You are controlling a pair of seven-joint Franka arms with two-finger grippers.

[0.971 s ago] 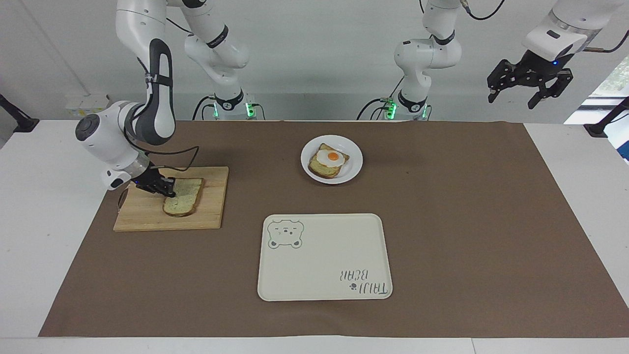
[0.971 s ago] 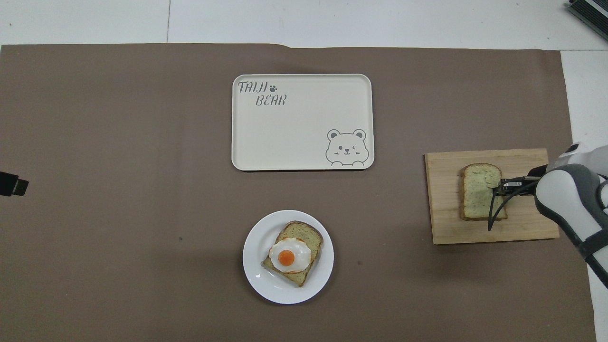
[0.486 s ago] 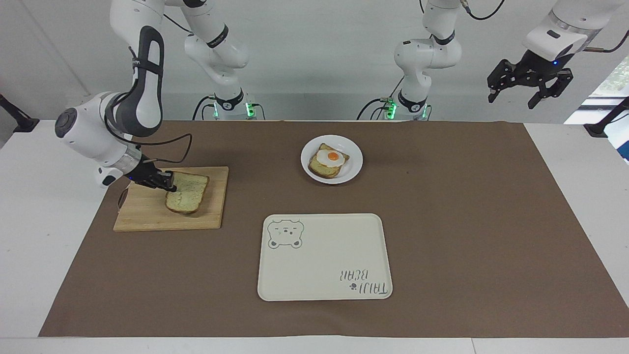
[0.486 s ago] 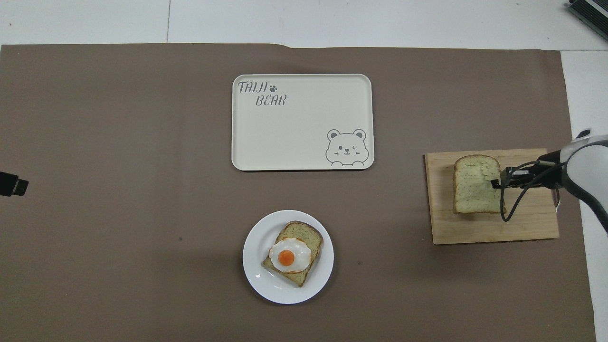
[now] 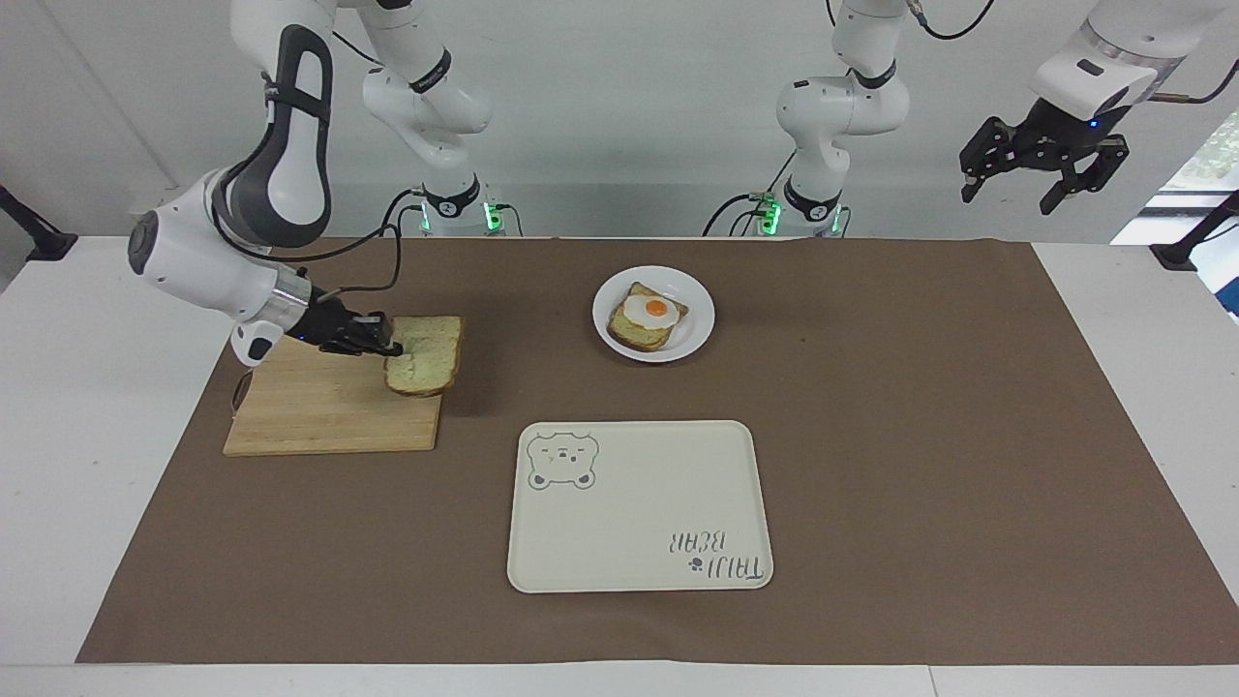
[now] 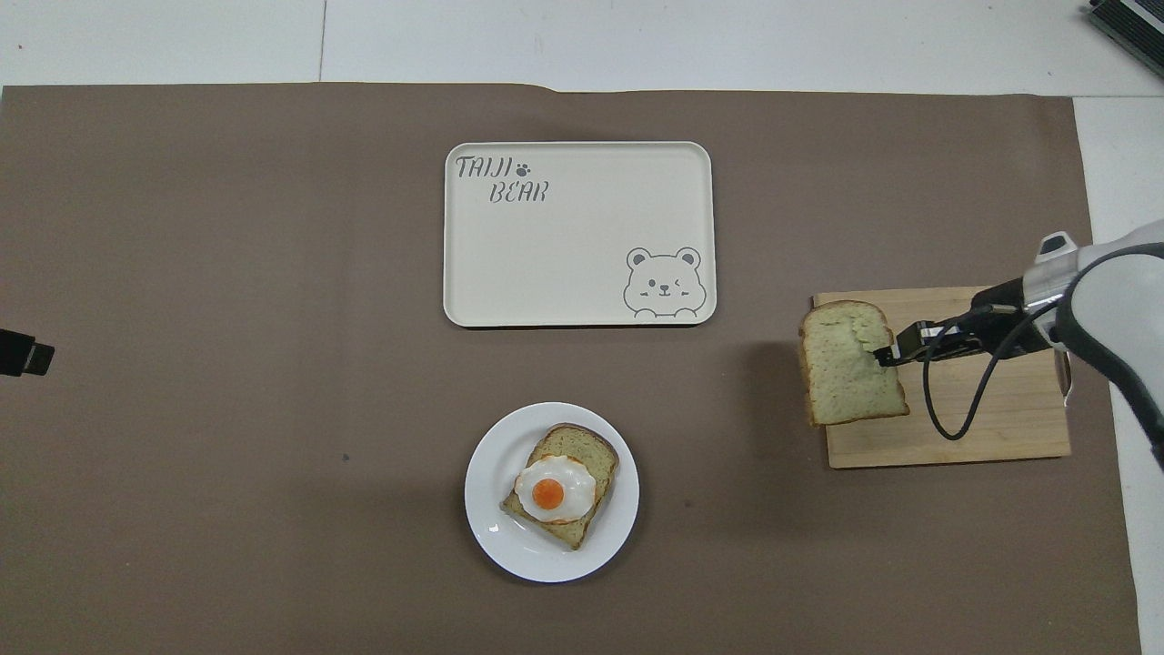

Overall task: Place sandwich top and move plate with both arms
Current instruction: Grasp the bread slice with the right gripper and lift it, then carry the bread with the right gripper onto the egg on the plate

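Table: white top (image 5: 97, 465) against a pale wall, most of it covered by a brown mat (image 5: 920, 465).
Board: wooden cutting board (image 5: 310, 416) on the mat at the right arm's end of the table.
Right gripper: the right gripper (image 5: 392, 350) is over the board's edge that faces the plate; its fingers are pinched on 1 edge of the top slice.
Top slice: the plain slice (image 5: 426, 354) is held in the air, clear of the board, tilted, its pale speckled face up and its brown crust showing along the lower edge. In the overhead view the slice (image 6: 850, 362) overhangs the board's edge and the mat beside it.
Plate: round white plate (image 5: 697, 334) on the mat, near the robots at the middle of the table, well apart from the board.
Egg slice: 1 slice of bread (image 5: 639, 334) lies on the plate with a fried egg (image 5: 650, 310) on it, the yolk orange.
Tray: cream rectangular tray (image 5: 639, 484), farther from the robots than the plate, with a bear drawing and the words TAIJI BEAR on it.
Left gripper: the left gripper (image 5: 1043, 179) hangs high over the left arm's end of the table, fingers spread, holding nothing; this arm waits.
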